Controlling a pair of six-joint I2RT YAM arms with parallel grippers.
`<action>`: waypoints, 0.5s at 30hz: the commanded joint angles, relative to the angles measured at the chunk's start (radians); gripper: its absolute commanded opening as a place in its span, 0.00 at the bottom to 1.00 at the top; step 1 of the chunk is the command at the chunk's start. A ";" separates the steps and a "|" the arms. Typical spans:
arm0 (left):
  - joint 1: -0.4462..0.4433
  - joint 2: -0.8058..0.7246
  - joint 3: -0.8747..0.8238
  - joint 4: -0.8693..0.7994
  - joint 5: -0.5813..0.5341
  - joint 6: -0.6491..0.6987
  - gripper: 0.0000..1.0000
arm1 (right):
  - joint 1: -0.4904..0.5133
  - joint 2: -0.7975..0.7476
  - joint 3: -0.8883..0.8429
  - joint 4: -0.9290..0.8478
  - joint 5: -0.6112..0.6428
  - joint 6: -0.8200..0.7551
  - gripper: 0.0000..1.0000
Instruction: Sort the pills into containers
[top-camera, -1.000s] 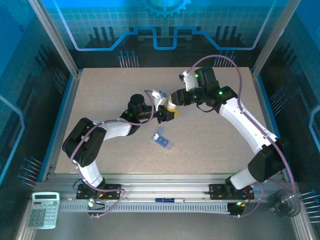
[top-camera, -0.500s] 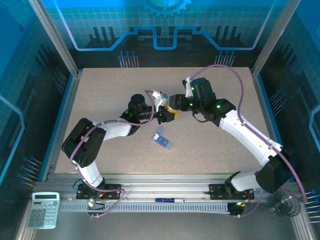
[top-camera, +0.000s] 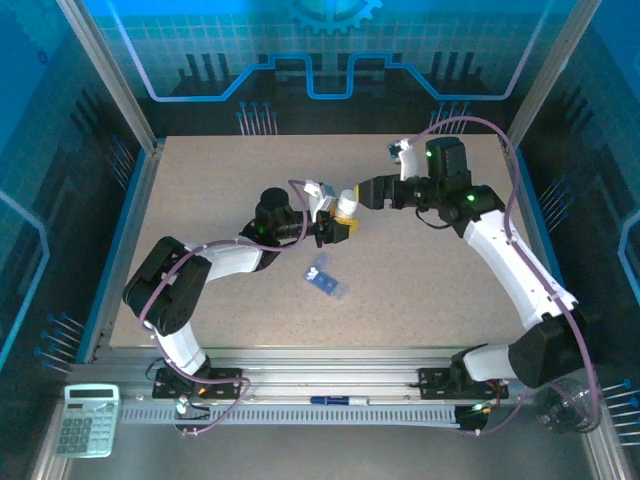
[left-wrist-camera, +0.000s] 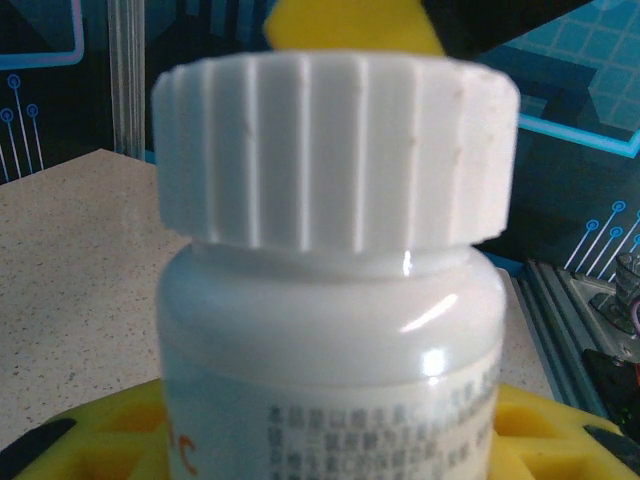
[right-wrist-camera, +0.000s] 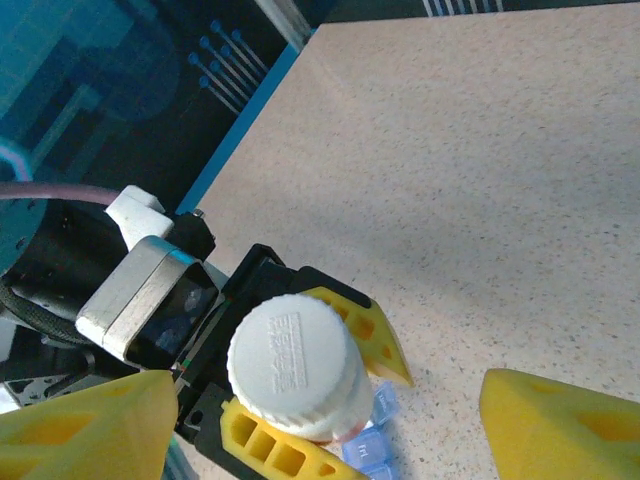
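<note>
My left gripper (top-camera: 343, 226) is shut on a white bottle (left-wrist-camera: 330, 340) with a ribbed white cap (left-wrist-camera: 335, 150), held upright above the table. Its yellow fingers (right-wrist-camera: 375, 335) clamp the bottle's body in the right wrist view, with the cap (right-wrist-camera: 290, 365) seen from above. My right gripper (top-camera: 362, 192) stands open just right of the cap, its yellow fingertips (right-wrist-camera: 560, 430) spread wide and touching nothing. The containers, a small translucent blue pill box (top-camera: 326, 282), lie on the table below the bottle, partly showing past it (right-wrist-camera: 372, 445). The pills are hidden.
The speckled table (top-camera: 420, 290) is fenced by aluminium posts and blue side rails. On the front rail lie a calculator (top-camera: 87, 420), a pen (top-camera: 335, 401) and a clear cup (top-camera: 565, 408).
My right gripper has opened, let go of the bottle's cap and drawn back to the right. The cap stays on the bottle. The left arm has not moved.
</note>
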 joint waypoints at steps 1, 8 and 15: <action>-0.001 -0.026 0.030 0.026 0.015 0.024 0.00 | 0.011 0.042 0.073 -0.057 -0.054 -0.080 0.80; 0.000 -0.024 0.037 0.025 0.020 0.024 0.00 | 0.065 0.114 0.150 -0.120 -0.003 -0.125 0.79; 0.001 -0.024 0.037 0.031 0.021 0.019 0.00 | 0.087 0.157 0.179 -0.142 0.013 -0.139 0.76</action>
